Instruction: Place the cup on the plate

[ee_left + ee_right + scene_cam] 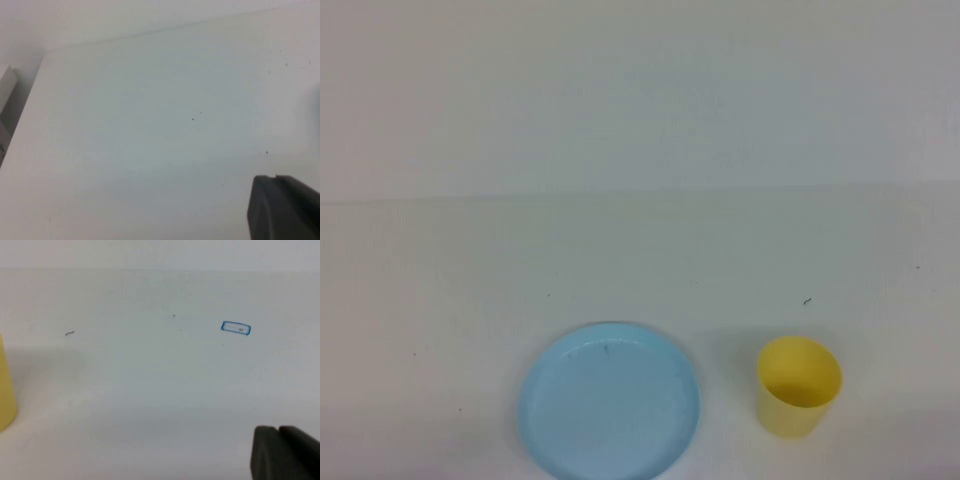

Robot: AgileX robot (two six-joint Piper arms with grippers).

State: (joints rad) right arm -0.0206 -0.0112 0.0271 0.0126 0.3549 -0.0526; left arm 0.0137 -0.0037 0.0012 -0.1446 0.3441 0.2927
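The yellow cup (799, 386) stands upright on the white table near the front edge, to the right of the light blue plate (610, 402), with a gap between them. The plate is empty. Neither arm shows in the high view. In the left wrist view my left gripper (275, 178) is shut and empty over bare table, with neither cup nor plate in sight. In the right wrist view my right gripper (278, 429) is shut and empty, and a slice of the cup (5, 390) shows at the frame's edge, well apart from the fingers.
The white table (640, 260) meets a white back wall. A small blue-outlined rectangle mark (235, 328) and a few dark specks lie on the table. A pale box (6, 85) stands beyond the table's edge in the left wrist view.
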